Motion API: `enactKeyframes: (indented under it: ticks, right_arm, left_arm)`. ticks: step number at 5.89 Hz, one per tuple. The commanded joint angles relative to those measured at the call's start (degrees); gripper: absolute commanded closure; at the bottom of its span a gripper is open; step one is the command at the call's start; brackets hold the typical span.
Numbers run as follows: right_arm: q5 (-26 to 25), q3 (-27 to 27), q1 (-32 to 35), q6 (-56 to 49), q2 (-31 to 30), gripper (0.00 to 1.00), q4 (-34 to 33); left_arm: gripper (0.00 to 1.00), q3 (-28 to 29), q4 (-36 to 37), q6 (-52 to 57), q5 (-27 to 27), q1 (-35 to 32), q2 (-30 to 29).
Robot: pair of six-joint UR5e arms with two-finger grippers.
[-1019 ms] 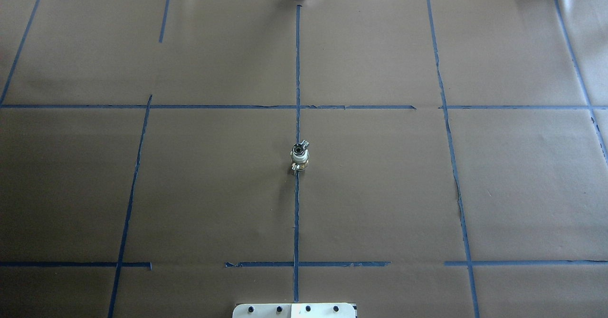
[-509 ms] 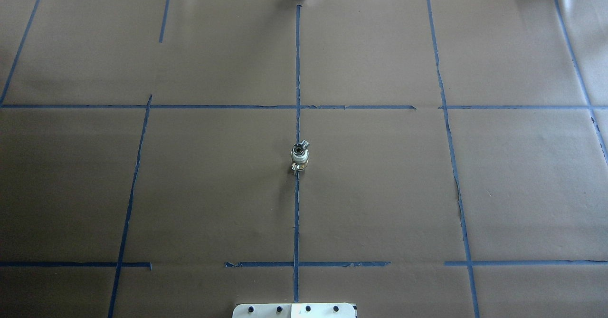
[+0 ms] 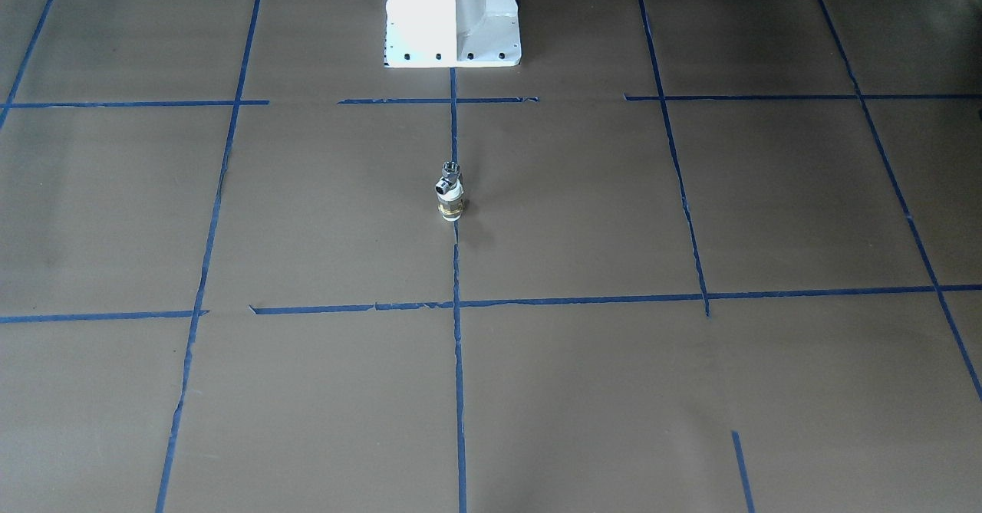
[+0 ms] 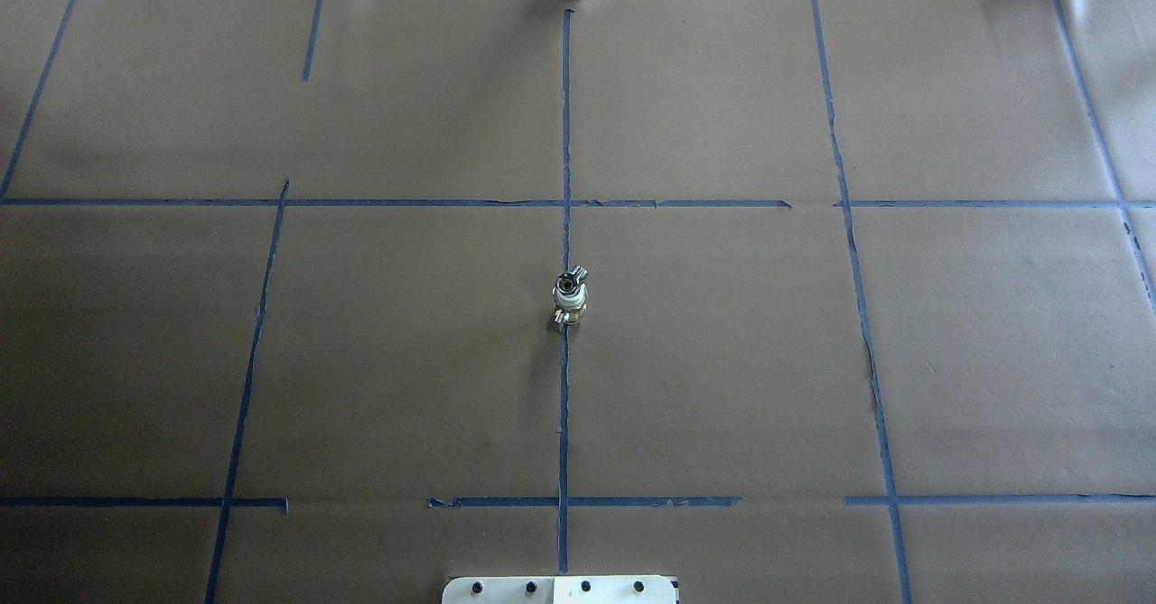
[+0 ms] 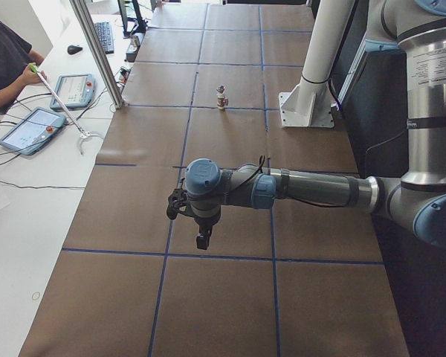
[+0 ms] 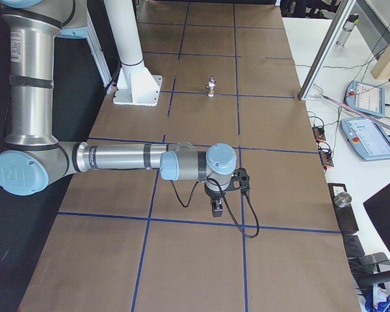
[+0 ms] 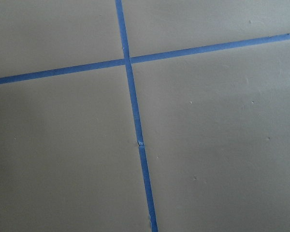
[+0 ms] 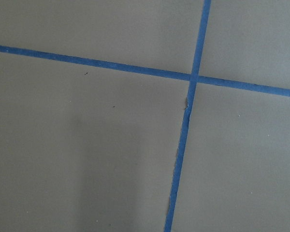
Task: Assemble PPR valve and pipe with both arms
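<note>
A small valve-and-pipe piece [image 4: 570, 297], metal with a white collar and a brass foot, stands upright on the brown table's centre tape line; it also shows in the front view [image 3: 449, 191]. My left arm [image 5: 305, 190] reaches out low over the table's left end, its black gripper [image 5: 202, 239] pointing down, far from the piece [image 5: 221, 97]. My right arm [image 6: 117, 157] does the same at the right end, gripper [image 6: 216, 209] pointing down. I cannot tell whether either gripper is open or shut. Both wrist views show only brown paper and blue tape.
The white pedestal base [image 3: 453, 14] stands at the table's robot-side edge. Blue tape lines [image 4: 565, 134] grid the brown paper. An operator [image 5: 4, 59] with teach pendants [image 5: 30, 128] sits beyond the far edge, by an aluminium post [image 5: 97, 52]. More pendants [image 6: 370, 138] lie there.
</note>
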Motion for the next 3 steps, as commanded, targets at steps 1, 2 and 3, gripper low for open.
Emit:
enactKeyframes:
  ticks: [1, 2, 3]
  right_arm:
    - [0.5, -1.3, 0.0, -0.1, 1.1, 0.0, -0.1]
    - [0.4, -2.1, 0.0, -0.1, 1.1, 0.0, 0.0]
    - [0.4, -3.6, 0.0, -0.3, 1.3, 0.0, 0.1]
  left_arm:
    - [0.0, 0.0, 0.0, 0.0, 0.0, 0.0, -0.1]
    - [0.0, -0.1, 0.0, 0.1, 0.0, 0.0, 0.0]
    - [0.0, 0.0, 0.0, 0.0, 0.0, 0.0, 0.1]
